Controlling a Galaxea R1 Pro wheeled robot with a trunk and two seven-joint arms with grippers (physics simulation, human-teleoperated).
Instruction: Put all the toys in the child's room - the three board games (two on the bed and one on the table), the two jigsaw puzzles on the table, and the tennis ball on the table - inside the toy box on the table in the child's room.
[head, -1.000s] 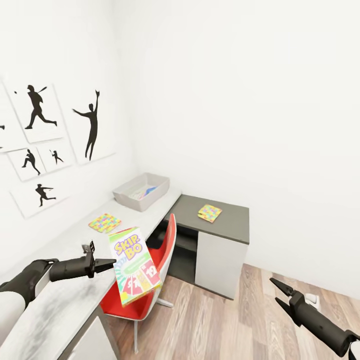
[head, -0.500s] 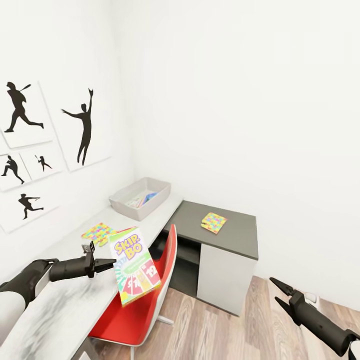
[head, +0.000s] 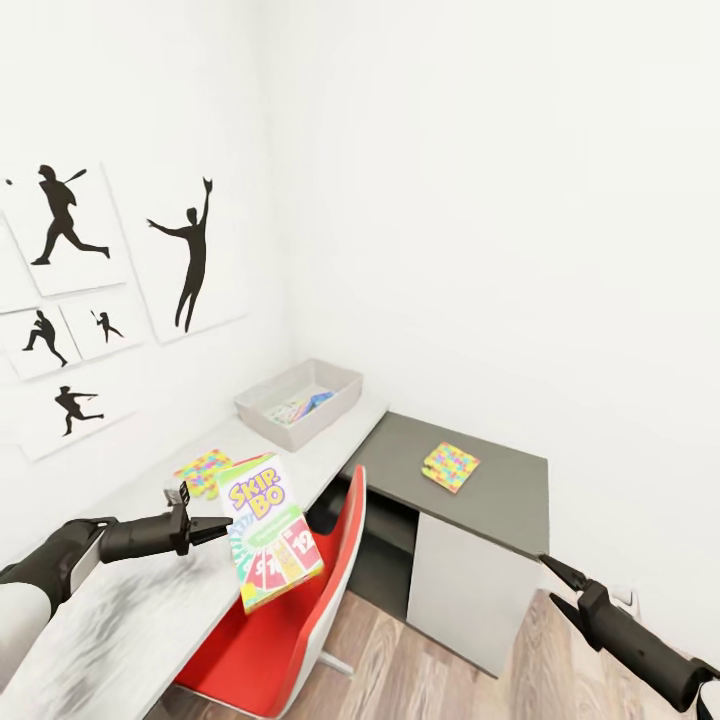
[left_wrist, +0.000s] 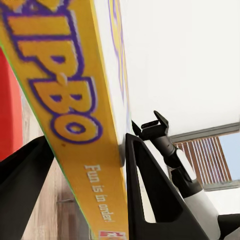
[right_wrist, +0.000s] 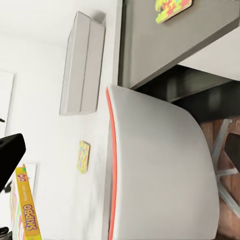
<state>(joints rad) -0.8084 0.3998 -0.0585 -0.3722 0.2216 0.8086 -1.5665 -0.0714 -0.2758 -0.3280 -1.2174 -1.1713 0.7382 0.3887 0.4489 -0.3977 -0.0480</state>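
Your left gripper is clamped on one SKIP-BO box, pinching its edge; the left wrist view shows a finger pressed against each side of the yellow box edge. The box hangs tilted in the air above the front edge of the table and over the red chair, touching neither.

Your right gripper is low at your right side, over the wood floor in front of the dark cabinet. Its jaws are spread and hold nothing.

Count of task items in sight:
- Board games: one clearly seen, the SKIP-BO box in your left gripper.
- Puzzles: two. One puzzle lies flat on the table, between the held box and the toy box, partly hidden behind the held box. The second puzzle lies flat on the dark cabinet top, well apart from the first.
- Toy box: one, at the far end of the table against the wall corner. Colourful flat items lie inside it; what and how many, you cannot tell from here.

Other items: five black silhouette prints hang on the left wall above the table. One chair stands pushed toward the table; the right wrist view shows its pale back with a red rim.
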